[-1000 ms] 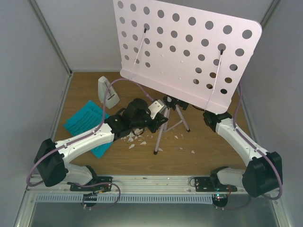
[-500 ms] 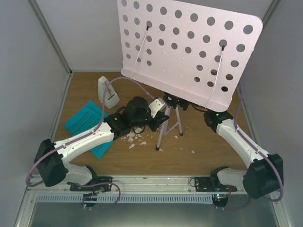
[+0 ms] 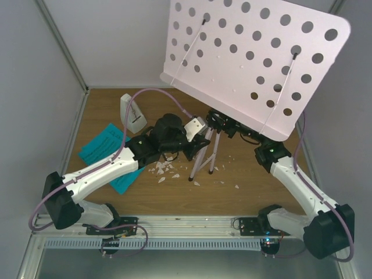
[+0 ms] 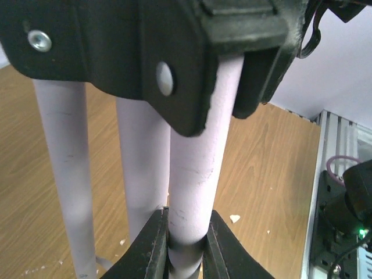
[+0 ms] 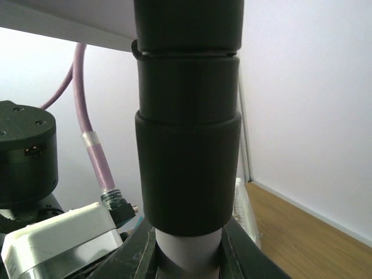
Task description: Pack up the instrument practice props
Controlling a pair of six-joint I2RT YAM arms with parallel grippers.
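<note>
- The music stand (image 3: 256, 64) leans over the middle of the table (image 3: 261, 192). Its perforated desk tips toward the far right, and its tripod legs (image 3: 203, 160) are drawn close together, feet near the white crumbs (image 3: 165, 170).
- The left gripper (image 4: 186, 238) has its fingers pinching one pale leg tube just below the black hinge block (image 4: 174, 58).
- The right gripper (image 5: 186, 256) has its fingers pinching the pale centre shaft right under the black collar (image 5: 189, 168).
- The cyan sheet music (image 3: 107, 152) lies flat at the near left, partly under the left arm (image 3: 99, 171). The metronome (image 3: 132, 113) stands upright beyond it, apart from the stand.
- By its build the stand is probably light but top-heavy. The wide desk is a stiff thin plate that will likely swing and lever against any low grip.
- The tubes look smooth and round, so they may twist or slide between the fingers. The collar gives a stop to hold against.
- The legs are hinged and may fold or splay. The shaft looks the surer hold, the desk edge a poor one.
</note>
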